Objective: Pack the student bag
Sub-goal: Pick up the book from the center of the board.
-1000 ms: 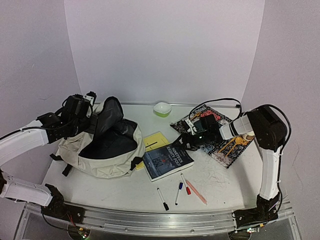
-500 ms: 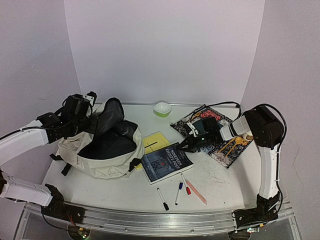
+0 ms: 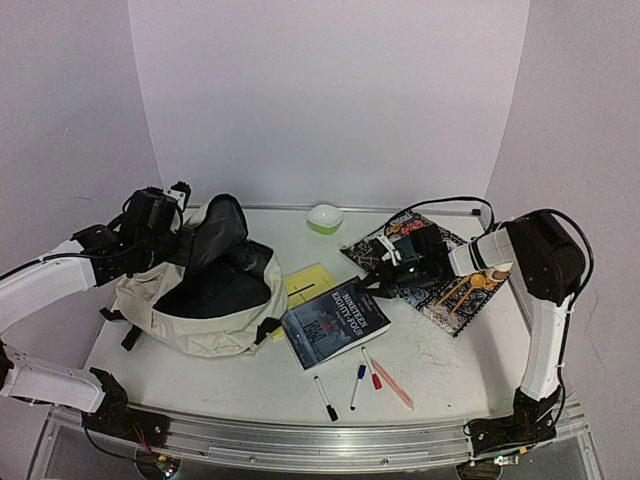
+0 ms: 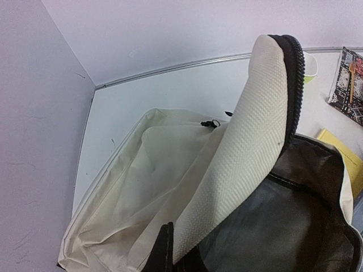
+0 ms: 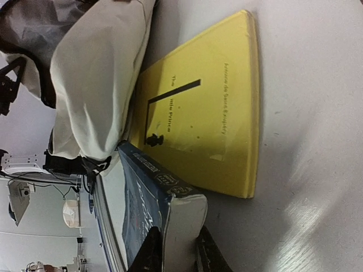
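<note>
Right wrist view: right fingers [image 5: 152, 252] clamp dark book [image 5: 144, 181] corner; left fingers [image 4: 165, 249] pinch bag [image 3: 200, 310] flap open; lift book level, clear yellow book [image 5: 198, 107], feed spine-first.

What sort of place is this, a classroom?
Likely a lab test booth: plain white panels enclose the table, two robot arms are bolted at its near edge, with the student bag and pens laid out.

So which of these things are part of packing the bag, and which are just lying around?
In use: bag, flap held up by left gripper; dark book, pinched by right gripper.
Lying about, untouched (some maybe packed later): yellow book, pens, patterned book, green bowl.
</note>
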You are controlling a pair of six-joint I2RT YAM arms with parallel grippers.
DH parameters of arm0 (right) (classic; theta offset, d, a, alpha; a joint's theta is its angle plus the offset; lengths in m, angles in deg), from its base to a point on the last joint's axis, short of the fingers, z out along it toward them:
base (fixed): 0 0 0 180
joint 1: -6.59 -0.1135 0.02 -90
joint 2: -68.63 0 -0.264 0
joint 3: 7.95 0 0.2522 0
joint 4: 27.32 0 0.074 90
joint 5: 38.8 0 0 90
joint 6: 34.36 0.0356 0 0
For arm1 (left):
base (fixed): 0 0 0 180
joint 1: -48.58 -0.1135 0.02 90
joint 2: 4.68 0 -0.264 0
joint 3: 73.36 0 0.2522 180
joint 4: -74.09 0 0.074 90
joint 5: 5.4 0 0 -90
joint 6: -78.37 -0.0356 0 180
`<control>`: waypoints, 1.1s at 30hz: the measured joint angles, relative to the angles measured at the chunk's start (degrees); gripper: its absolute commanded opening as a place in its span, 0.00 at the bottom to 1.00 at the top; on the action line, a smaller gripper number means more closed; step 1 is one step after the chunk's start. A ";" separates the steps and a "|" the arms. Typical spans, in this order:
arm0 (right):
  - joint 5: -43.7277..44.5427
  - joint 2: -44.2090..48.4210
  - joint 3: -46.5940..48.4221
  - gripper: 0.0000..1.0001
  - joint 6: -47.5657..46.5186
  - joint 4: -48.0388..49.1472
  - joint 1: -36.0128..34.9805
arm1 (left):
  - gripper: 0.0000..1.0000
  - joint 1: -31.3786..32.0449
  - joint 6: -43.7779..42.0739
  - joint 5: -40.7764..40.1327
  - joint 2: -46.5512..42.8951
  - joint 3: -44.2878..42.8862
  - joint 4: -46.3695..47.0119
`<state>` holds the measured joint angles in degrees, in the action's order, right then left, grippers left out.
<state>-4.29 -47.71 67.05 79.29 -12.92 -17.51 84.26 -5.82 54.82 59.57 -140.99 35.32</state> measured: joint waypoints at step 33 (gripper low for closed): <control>11.58 26.78 -1.01 0.00 22.79 1.02 -0.23 | 0.00 -1.97 2.59 5.81 -2.46 -1.10 -0.06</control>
<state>7.29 -20.93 66.04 102.07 -11.89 -17.74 82.29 -3.22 60.63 57.10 -142.09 35.27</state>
